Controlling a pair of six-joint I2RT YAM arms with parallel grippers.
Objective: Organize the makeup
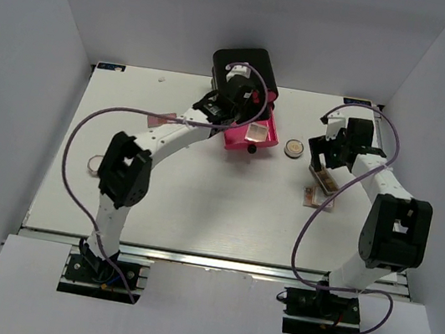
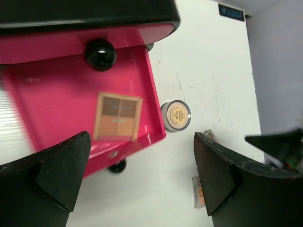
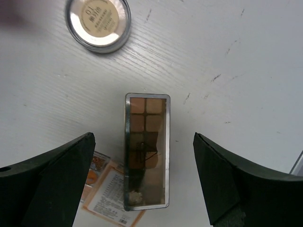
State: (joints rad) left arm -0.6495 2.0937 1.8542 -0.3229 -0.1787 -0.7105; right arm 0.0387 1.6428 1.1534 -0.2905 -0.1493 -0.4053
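Square palette (image 2: 117, 117) lies in pink drawer (image 2: 57, 94) beneath wide-spread left tool (image 2: 142, 137).

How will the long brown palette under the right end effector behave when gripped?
The long rectangular brown palette looks rigid, flat: probably won't roll. Its metallic rim may slip. It overlaps an orange-printed card, so might rock.

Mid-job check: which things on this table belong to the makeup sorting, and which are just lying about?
Job:
- square palette, in the open pink drawer
- round compact
- long brown palette
- flat packet, partly under the long one

Lying about:
- blue corner label
- small ring-shaped thing near the table's left edge, too small to identify
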